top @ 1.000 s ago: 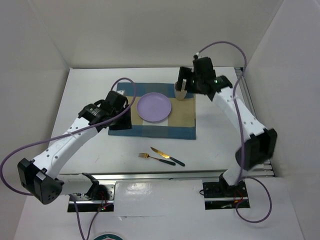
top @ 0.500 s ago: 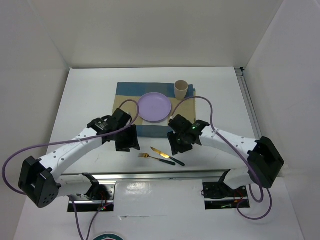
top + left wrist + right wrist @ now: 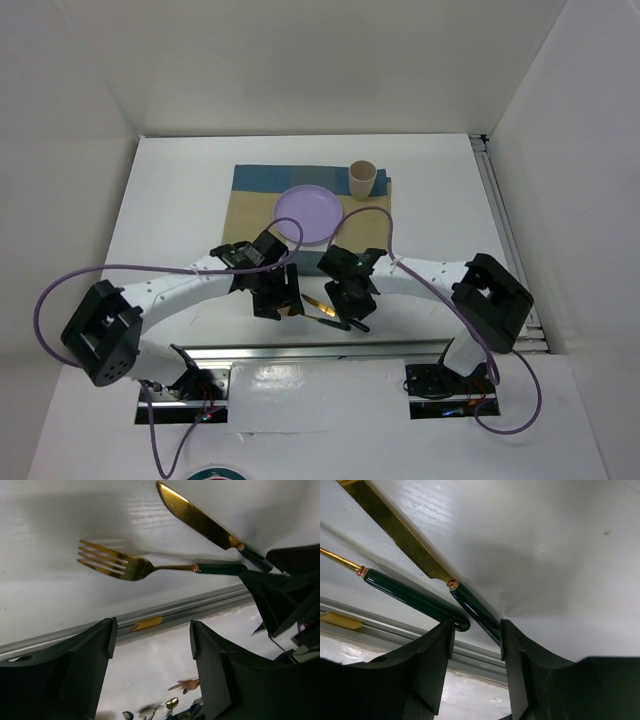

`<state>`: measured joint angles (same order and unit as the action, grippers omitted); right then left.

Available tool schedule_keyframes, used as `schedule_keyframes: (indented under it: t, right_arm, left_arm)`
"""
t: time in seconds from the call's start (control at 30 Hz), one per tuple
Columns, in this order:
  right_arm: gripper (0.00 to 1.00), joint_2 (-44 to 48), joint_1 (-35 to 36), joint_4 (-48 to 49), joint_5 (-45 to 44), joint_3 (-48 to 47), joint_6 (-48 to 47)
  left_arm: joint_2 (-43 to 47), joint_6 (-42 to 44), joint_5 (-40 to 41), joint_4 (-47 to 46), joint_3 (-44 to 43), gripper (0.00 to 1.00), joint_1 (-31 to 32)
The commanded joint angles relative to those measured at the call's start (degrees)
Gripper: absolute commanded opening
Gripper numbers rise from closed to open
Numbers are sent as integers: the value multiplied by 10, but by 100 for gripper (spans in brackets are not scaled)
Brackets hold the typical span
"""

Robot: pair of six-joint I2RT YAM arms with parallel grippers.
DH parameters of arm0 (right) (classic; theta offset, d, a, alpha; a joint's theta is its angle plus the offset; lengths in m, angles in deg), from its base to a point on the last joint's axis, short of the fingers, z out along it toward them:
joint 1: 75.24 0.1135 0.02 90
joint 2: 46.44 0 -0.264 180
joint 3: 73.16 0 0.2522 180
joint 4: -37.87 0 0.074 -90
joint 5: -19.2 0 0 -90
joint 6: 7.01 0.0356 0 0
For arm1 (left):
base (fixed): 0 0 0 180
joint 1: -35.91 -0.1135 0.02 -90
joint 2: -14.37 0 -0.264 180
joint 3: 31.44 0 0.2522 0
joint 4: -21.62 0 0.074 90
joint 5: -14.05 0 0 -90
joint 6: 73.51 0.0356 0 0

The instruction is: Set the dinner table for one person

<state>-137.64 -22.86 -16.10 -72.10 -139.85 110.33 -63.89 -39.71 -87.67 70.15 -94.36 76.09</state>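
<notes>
The large plain white dinner table with the metal rail (image 3: 180, 200) carries a blue-and-tan checked cloth placemat (image 3: 372, 208) in its far middle, with a round lilac plate (image 3: 308, 213) on it and a tan cup (image 3: 362, 179) at its far right corner. The cutlery lies off the mat on bare tabletop, near the near rail.

The 2 pieces lie side by side. The gold-bladed knife with the dark green handle (image 3: 200, 520) runs from far left down to near right. The gold fork with a matching green handle (image 3: 135, 567) lies closer to left-right, tines to the left. Their handles converge at the right-hand end.

The right gripper (image 3: 476, 627) is nearer the knife. Its fingers are parted, and the tip of the knife handle runs in between them without being pinched, as far as I can see. The left gripper (image 3: 152, 627) hangs with its fingers spread wide. The fork lies just beyond their tips, its length running across the gap.

I can read no brand or writing anywhere.
</notes>
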Motion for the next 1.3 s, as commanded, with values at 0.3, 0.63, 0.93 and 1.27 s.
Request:
schedule_keyframes:
  t: [0.3,0.63,0.93,1.27]
  right_arm:
    - [24,-17,4,40,-29,16,3]
    - [3,0,4,-1,-41,-2,20]
    - [16,34,4,7,-27,5,39]
    - [36,-32,16,45,-21,20,44]
  left_arm:
    - [-62,-14,8,-35,-23,77,3]
    - [-74,-24,35,-17,-23,74,3]
    - [-48,-24,-4,-5,-23,74,33]
    - [-20,-35,15,17,-40,74,38]
